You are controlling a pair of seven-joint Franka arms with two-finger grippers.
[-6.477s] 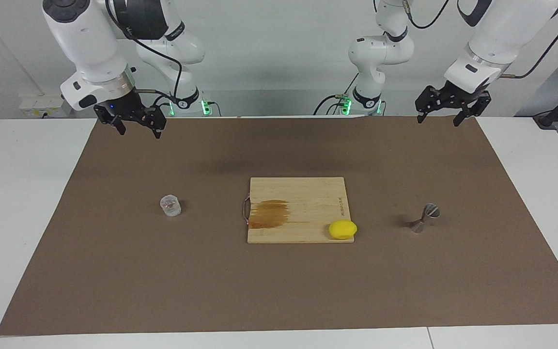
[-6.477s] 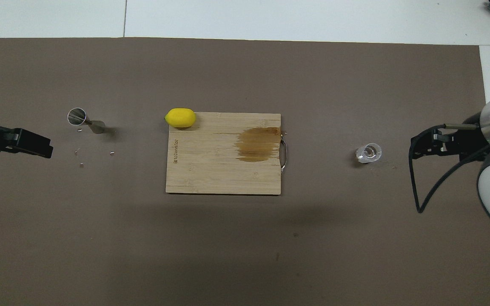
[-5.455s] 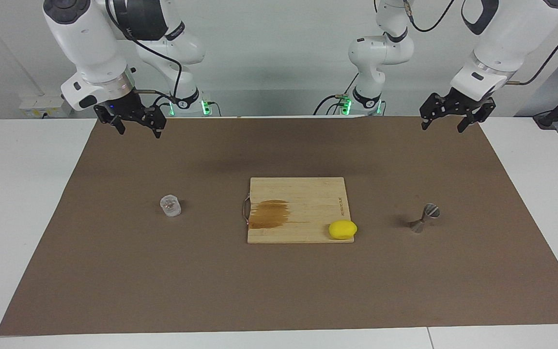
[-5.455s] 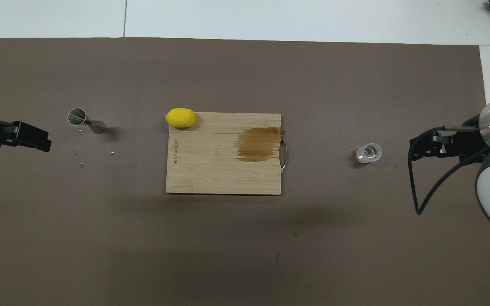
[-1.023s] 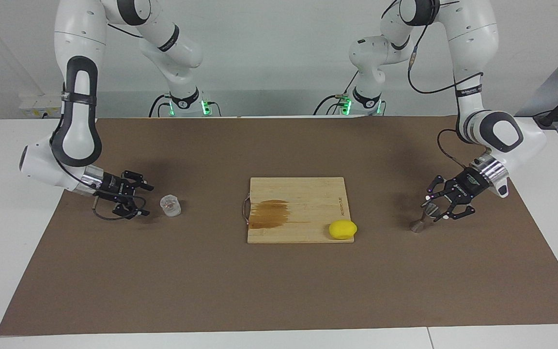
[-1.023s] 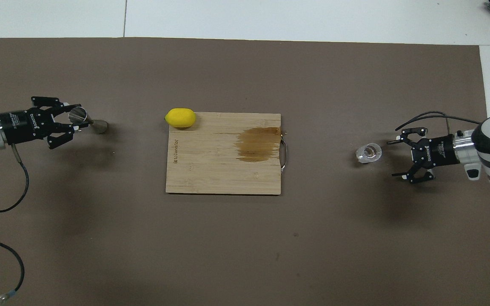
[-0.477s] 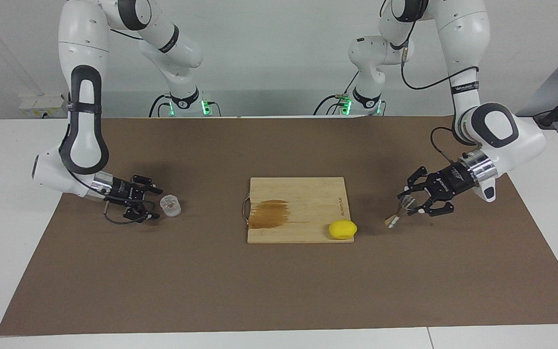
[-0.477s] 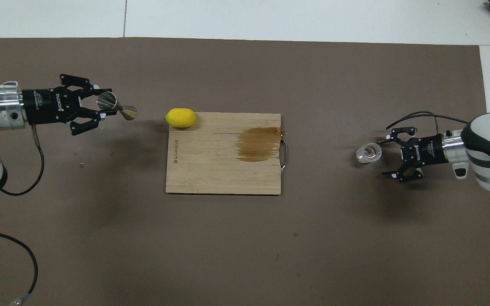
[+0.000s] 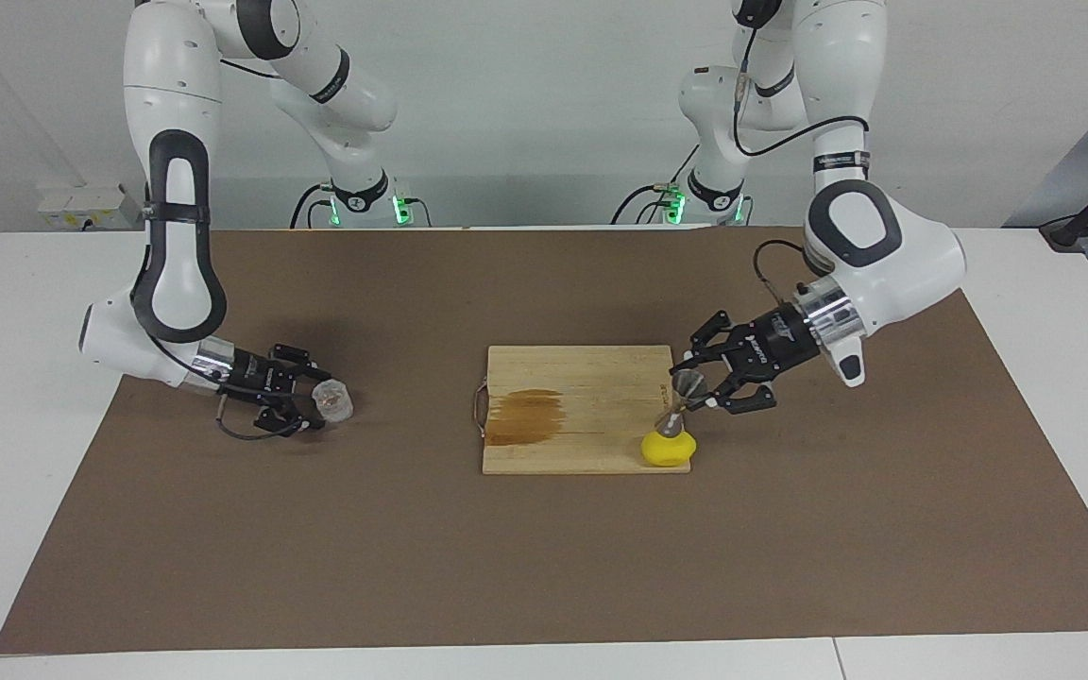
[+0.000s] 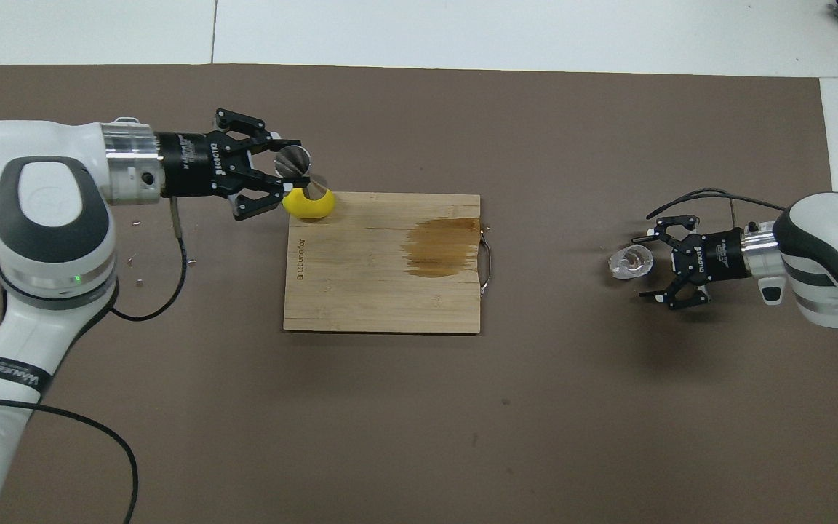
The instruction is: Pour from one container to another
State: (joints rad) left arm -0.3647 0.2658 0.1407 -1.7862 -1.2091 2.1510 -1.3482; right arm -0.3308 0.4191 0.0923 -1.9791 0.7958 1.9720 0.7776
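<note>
Right gripper (image 9: pixel 310 397): low over the mat at the right arm's end, slanting down about halfway between level and upright. Jaws spread wide, one to each side of the glass; whether a finger touches the glass cannot be told from either view. Nothing is held.
Glass (image 9: pixel 331 400): upright on the mat (image 9: pixel 544 567), at the mouth of the right gripper, well apart from the board.
Board (image 9: pixel 582 378): flat at the middle of the mat, with a brown stain on the part toward the right arm's end and a metal handle on that edge.
Lemon (image 9: pixel 667 450): on the board's corner farther from the robots, toward the left arm's end.
Jigger (image 9: pixel 679 401): off the mat, held in the air over the lemon and that corner of the board. It is tilted, its lower cone above the lemon; contact with the lemon cannot be judged.
Left gripper (image 9: pixel 703 380): in the air over the board's edge, jaws closed around the jigger at its upper cone.
</note>
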